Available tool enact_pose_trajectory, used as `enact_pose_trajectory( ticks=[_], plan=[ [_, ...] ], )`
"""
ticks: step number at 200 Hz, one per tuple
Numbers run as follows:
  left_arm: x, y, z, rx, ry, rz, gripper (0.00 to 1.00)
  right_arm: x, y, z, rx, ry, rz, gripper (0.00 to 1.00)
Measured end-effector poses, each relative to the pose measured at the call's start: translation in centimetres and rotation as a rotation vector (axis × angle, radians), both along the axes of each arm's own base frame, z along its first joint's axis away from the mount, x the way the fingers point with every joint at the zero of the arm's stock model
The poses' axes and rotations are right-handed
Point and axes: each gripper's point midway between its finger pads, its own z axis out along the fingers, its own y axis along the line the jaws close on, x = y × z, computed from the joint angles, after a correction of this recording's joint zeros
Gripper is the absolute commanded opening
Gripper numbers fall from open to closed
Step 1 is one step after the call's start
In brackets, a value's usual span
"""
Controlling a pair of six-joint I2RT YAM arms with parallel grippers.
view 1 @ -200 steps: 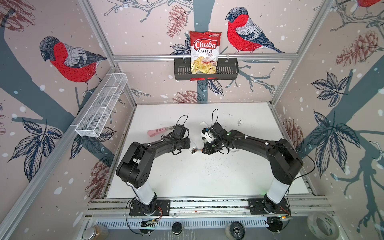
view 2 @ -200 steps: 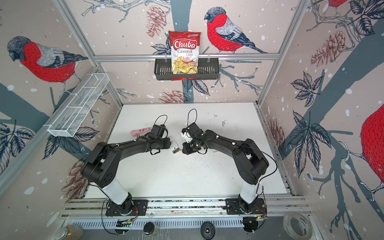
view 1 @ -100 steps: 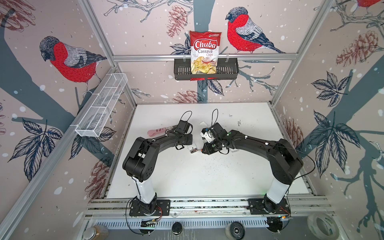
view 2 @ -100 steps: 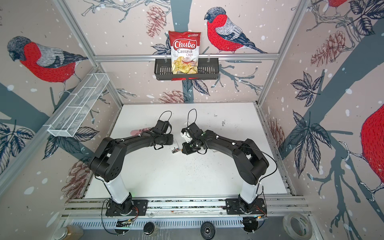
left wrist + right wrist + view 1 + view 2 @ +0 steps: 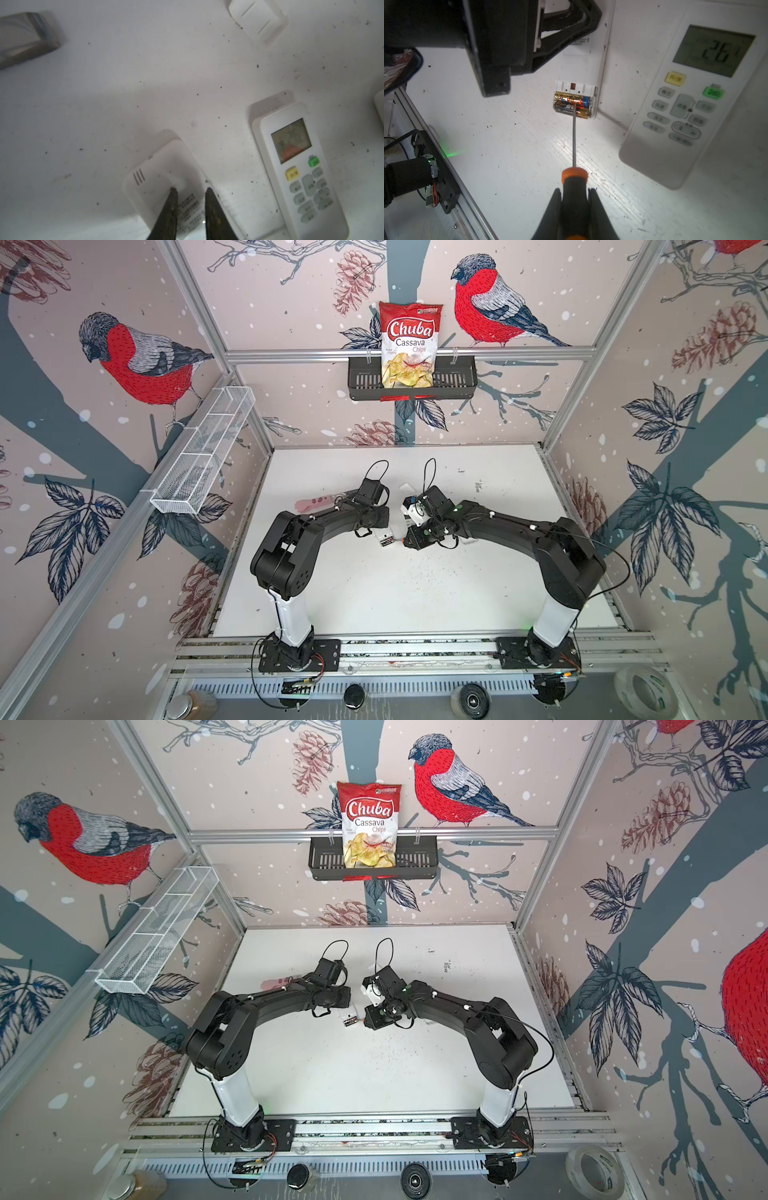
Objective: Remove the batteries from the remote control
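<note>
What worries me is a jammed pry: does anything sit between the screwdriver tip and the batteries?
Nothing visible. The compartment is open, the batteries lie bare, and the tip of the right gripper's screwdriver rests on them.

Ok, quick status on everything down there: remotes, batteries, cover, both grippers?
Face-down remote: battery compartment open.
Batteries: two, seated in compartment, screwdriver tip against them.
Loose cover: off, lying flat on table.
Second remote: face up, display on.
Left gripper: jaws apart, tips on face-down remote.
Right gripper: shut on screwdriver handle.
</note>
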Motion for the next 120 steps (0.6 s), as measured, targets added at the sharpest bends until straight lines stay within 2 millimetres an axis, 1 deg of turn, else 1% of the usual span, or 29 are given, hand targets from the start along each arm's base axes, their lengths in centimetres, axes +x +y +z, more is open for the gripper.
enact_pose_trajectory(
  ticks=[55,120],
  plan=[
    [0.28,-0.49,-0.07,-0.032,-0.030,-0.010,0.24,-0.18,-0.11,-0.12,0.020,-0.013,-0.032,0.02],
    [-0.17,-0.35,-0.06,-0.039,-0.034,-0.012,0.24,-0.49,-0.02,-0.35,0.036,-0.024,-0.061,0.02]
  ],
)
